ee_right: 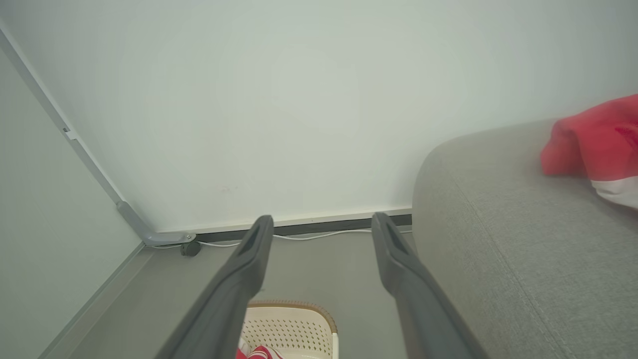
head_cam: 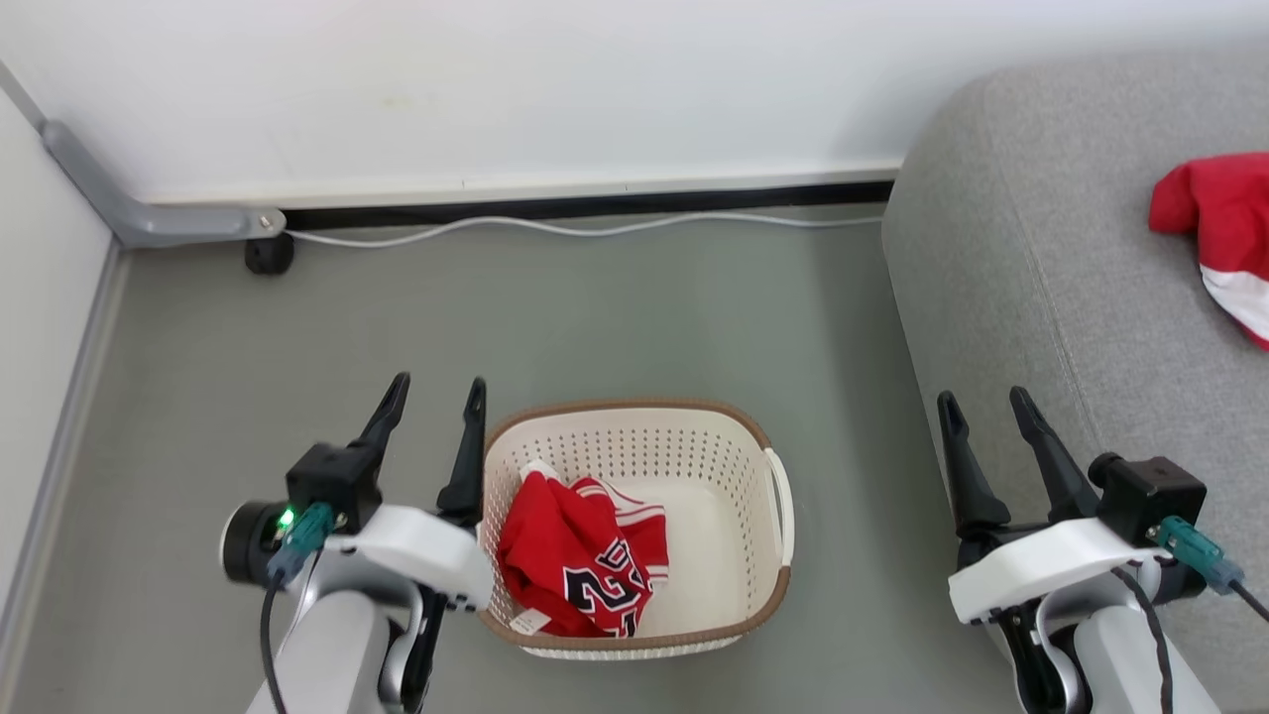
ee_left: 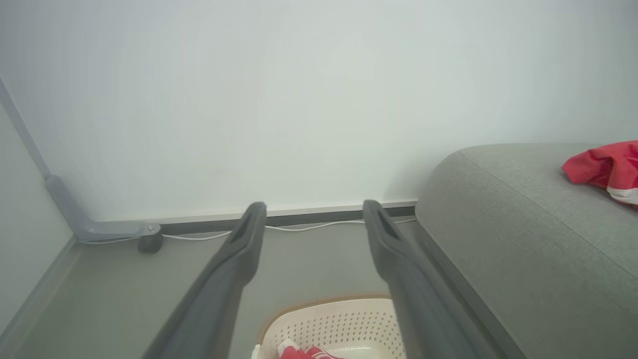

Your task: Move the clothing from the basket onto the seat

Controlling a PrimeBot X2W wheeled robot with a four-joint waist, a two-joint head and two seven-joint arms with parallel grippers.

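Grey floor [head_cam: 595, 317] is seen running up to a white wall, with a white cable [head_cam: 595, 226] laid along the skirting. On that floor the basket [head_cam: 625, 405] is set near the seat [head_cam: 1011, 248], which rises on the robot's right.

Of the clothing, one piece is judged to be already delivered: the plain red garment [head_cam: 1214, 213] with its white band is found lying on the seat cushion, well apart from the basket. The red jersey [head_cam: 580, 555], marked with a navy-and-white number, is found crumpled inside the basket against the wall on the robot's left, and the rest of the base is left bare. The task is therefore reckoned about half done, with one garment moved and one left to be lifted out and carried across.

The left gripper [head_cam: 438, 382] is held just beside the basket's left rim, its jaws spread wide and nothing gripped between them. The right gripper [head_cam: 983, 397] is held near the seat's front edge, likewise spread wide and empty. The jersey is touched by neither. A descent into the basket and a closing on the fabric are judged to be required next, the left gripper being the nearer.
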